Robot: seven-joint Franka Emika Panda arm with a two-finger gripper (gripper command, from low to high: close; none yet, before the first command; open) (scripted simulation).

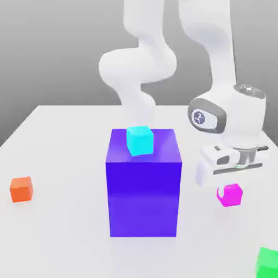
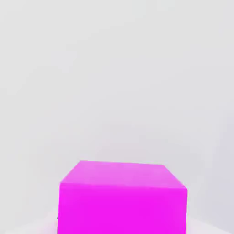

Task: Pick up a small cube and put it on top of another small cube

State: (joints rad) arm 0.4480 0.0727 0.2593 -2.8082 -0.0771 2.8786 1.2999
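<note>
The gripper (image 1: 232,182) hangs right over the pink cube (image 1: 230,195); whether it grips it, I cannot tell. The green cube (image 1: 268,261) sits apart on the table (image 1: 59,233).

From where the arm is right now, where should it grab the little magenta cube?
Grip the magenta cube across two opposite flat side faces, coming straight down from above. It sits flat on the white table with its top face open, and the gripper hangs right over it.

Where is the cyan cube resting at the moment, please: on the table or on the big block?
On the block: the cyan cube sits on the blue-violet block's top face.
</note>
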